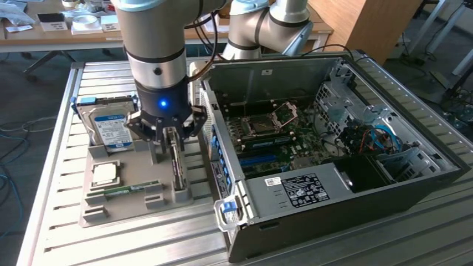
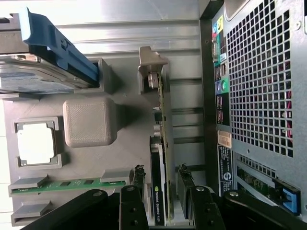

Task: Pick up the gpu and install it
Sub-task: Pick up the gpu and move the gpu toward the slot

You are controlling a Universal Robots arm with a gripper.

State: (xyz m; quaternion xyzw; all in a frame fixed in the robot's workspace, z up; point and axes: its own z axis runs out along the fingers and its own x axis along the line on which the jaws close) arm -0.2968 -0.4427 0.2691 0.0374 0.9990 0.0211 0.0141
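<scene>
The gpu [image 1: 177, 167] is a thin dark card standing on edge in a slot of the grey holder [image 1: 122, 213], close beside the open computer case [image 1: 384, 183]. My gripper [image 1: 171, 138] hangs straight above it, with its tips down at the card's top edge. In the wrist view the gpu [image 2: 160, 139] runs between the two black fingertips [image 2: 138, 173]. My gripper [image 2: 161, 175] straddles the card with a narrow gap showing on each side, so it stands open and holds nothing. The card's metal bracket [image 2: 152, 60] points toward me.
On the same holder sit a silver hard drive [image 1: 111, 126] with a blue rail, a processor chip [image 1: 104, 173] and a green memory stick [image 1: 130, 189]. The case lies on its side with the motherboard [image 1: 273, 138] exposed. Its perforated rear wall [image 2: 259, 86] is close to the gpu.
</scene>
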